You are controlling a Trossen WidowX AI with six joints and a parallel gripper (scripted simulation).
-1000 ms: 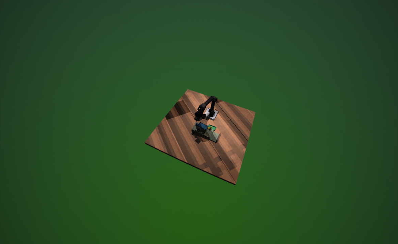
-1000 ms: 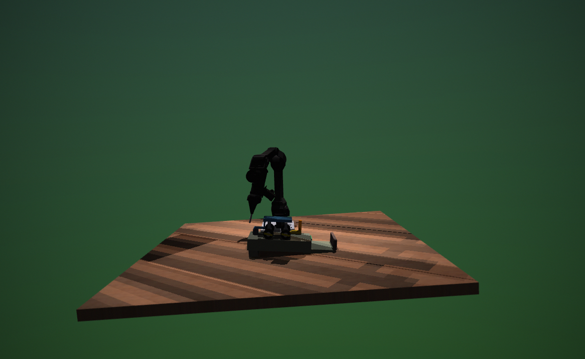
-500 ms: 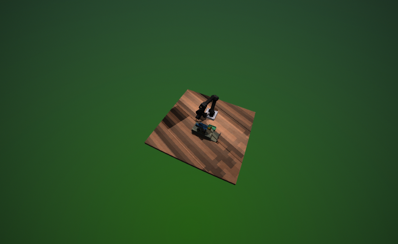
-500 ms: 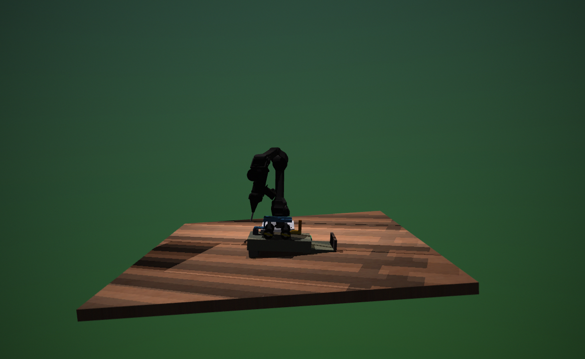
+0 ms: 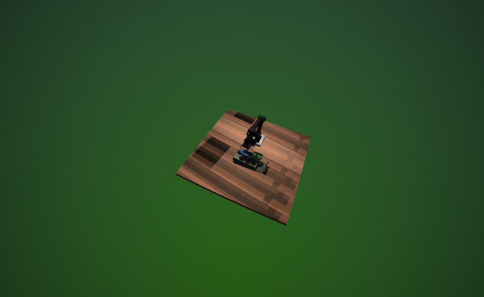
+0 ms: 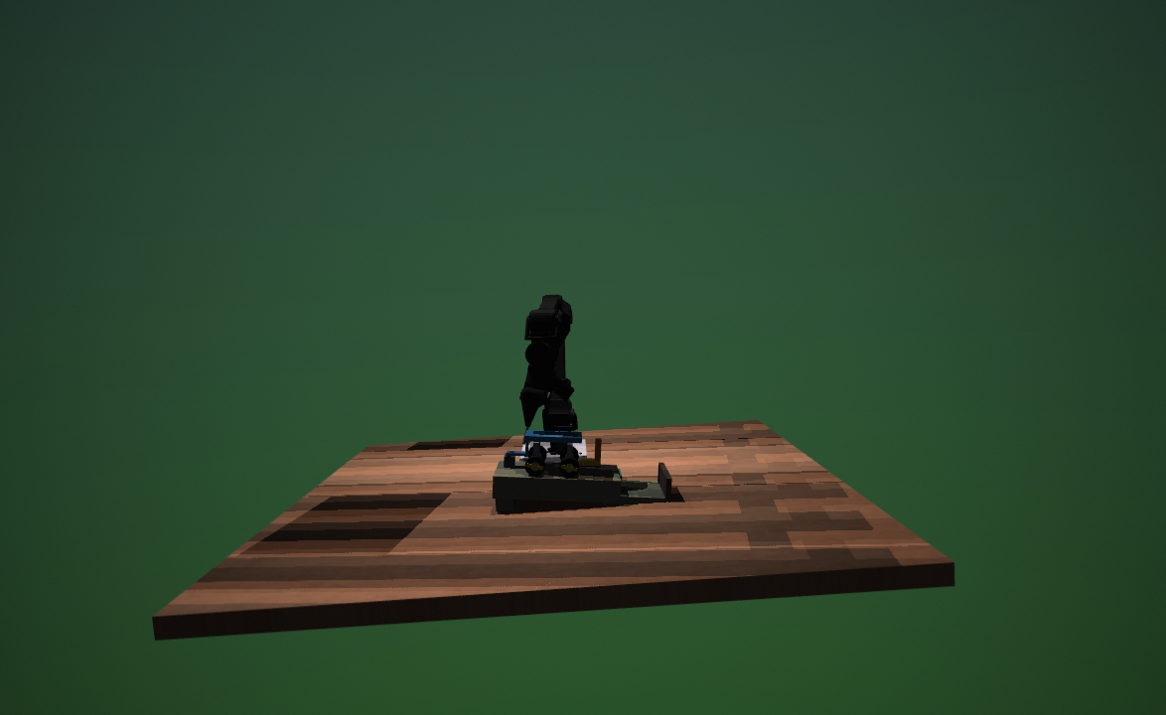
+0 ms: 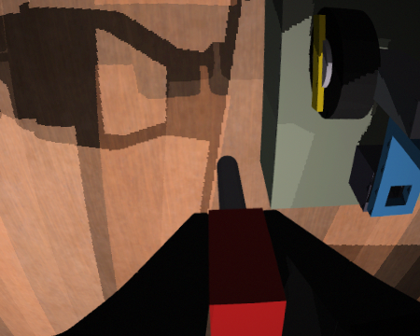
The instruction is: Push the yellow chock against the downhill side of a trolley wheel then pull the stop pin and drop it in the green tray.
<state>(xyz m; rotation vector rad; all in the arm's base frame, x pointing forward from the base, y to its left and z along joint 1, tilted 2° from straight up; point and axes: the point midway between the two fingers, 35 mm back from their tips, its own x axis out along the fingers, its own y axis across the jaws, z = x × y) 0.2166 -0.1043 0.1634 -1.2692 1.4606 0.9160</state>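
My gripper (image 5: 241, 148) (image 6: 527, 427) (image 7: 235, 226) is shut on the stop pin (image 7: 247, 261) by its red head. The pin's dark shaft points down, free of the blue socket, over the wood beside the ramp (image 5: 262, 168) (image 6: 556, 491) (image 7: 285, 107). The blue trolley (image 5: 245, 152) (image 6: 553, 436) (image 7: 383, 187) stands on the upper part of the ramp. The yellow chock (image 5: 254, 155) (image 6: 589, 462), with its orange handle upright, sits at the downhill side of a wheel and appears to touch it. The green tray (image 5: 259, 155) lies behind the ramp in the top view.
An upright end plate (image 5: 266, 166) (image 6: 663, 480) stands at the ramp's low end. The arm's white base plate (image 5: 261, 140) is behind the tray. The wooden table top (image 5: 232, 180) (image 6: 747, 524) (image 7: 140, 187) carries everything. A trolley wheel (image 7: 352, 61) shows near the ramp's side edge in the wrist view.
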